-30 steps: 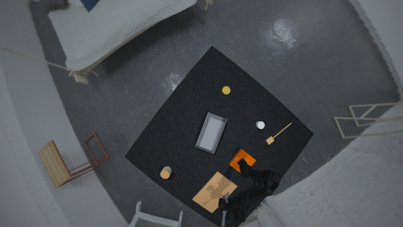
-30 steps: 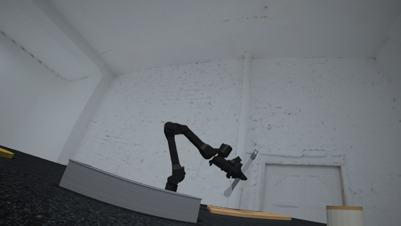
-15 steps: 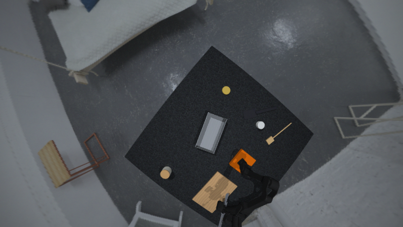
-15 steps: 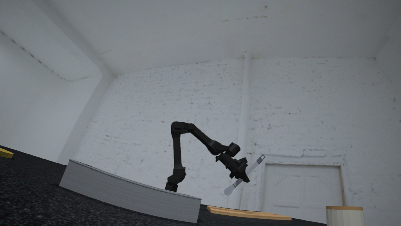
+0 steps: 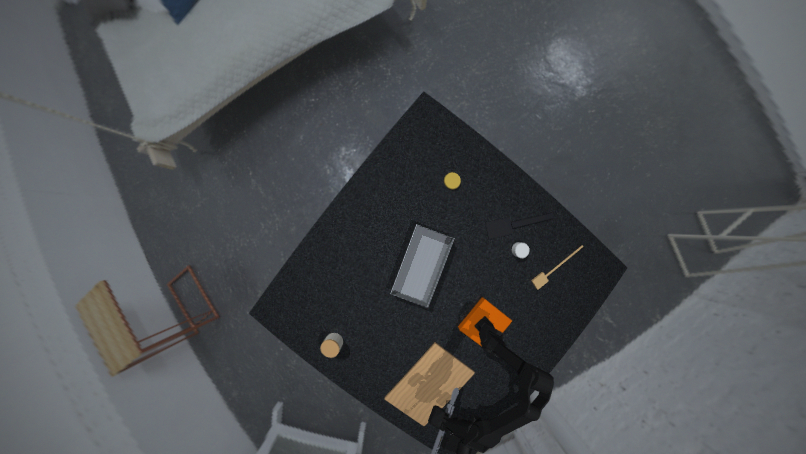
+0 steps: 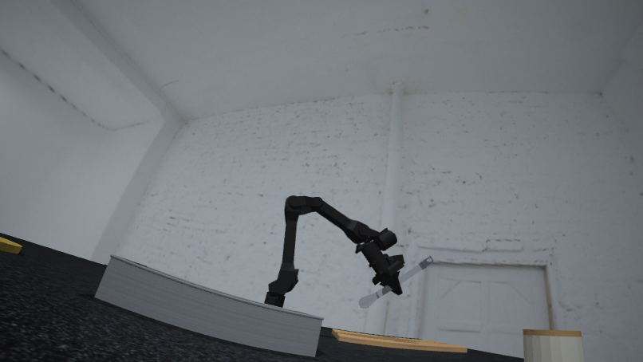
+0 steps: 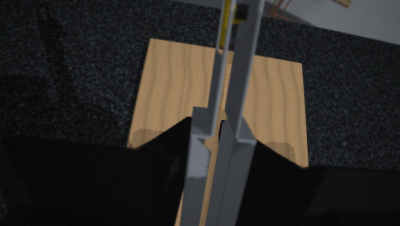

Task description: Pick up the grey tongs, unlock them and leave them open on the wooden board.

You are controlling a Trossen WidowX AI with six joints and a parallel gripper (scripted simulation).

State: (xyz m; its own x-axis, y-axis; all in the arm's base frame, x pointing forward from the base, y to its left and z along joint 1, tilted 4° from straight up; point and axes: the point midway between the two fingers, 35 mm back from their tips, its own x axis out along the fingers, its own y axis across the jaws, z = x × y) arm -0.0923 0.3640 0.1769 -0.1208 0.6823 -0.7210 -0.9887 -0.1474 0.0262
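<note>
My gripper (image 5: 446,421) (image 6: 392,286) (image 7: 206,126) is shut on the grey tongs (image 5: 452,398) (image 6: 416,269) (image 7: 245,65), gripping them about midway along. It holds them in the air above the wooden board (image 5: 420,369) (image 6: 396,341) (image 7: 170,85). In the side view the tongs slant, with the rounded tips lower and the hinge end higher. In the wrist view their two arms lie close together, with a yellow piece near the far end. The grey roasting tin (image 5: 423,265) (image 6: 202,305) stands mid-table and has nothing across it.
On the black table (image 5: 349,270) are a yellow disc (image 5: 451,180), a white cylinder (image 5: 520,250), a wooden spatula (image 5: 555,267), a black utensil (image 5: 518,223) and a tan-topped cylinder (image 5: 331,345) (image 6: 552,346). The arm stands on an orange base (image 5: 493,315) beside the board.
</note>
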